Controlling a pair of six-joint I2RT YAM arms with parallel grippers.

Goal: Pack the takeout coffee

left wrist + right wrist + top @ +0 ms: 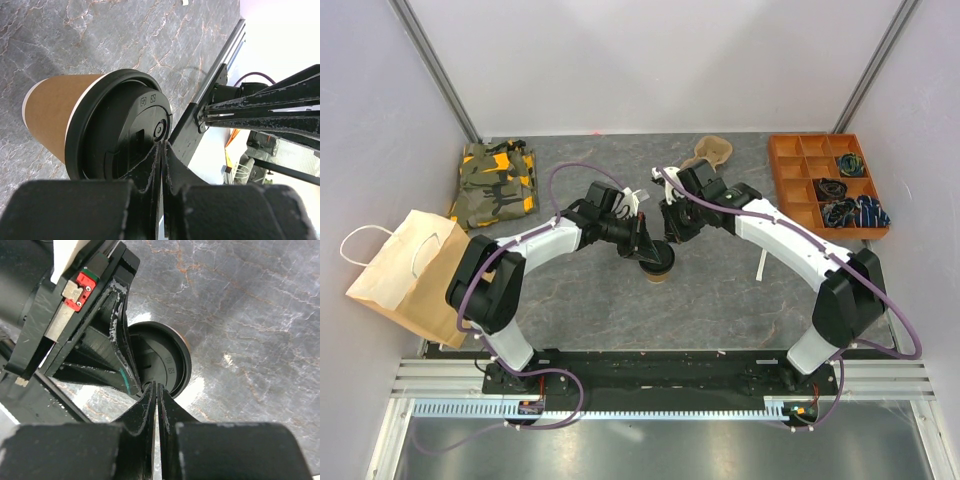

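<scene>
Standing upright near the middle of the table, the cup has its lid on and its long axis pointing straight up. Both arms reach in over it from either side and meet above it. The left gripper has its two fingers pressed together with nothing between them, and the tips rest on the lid close to its centre. The right gripper is likewise pinched closed and empty, with its tips above the lid's far right rim. The cup therefore sits directly beneath both sets of fingertips, touched from above but not held by either. Neither arm is clearly the nearer one. The bag stands upright at the table's left edge, well apart from the cup and on the left arm's side. The next move probably depends on that layout — a gripper would need to spread its fingers and come at the cup's side wall, across the upright axis, before carrying it left.
</scene>
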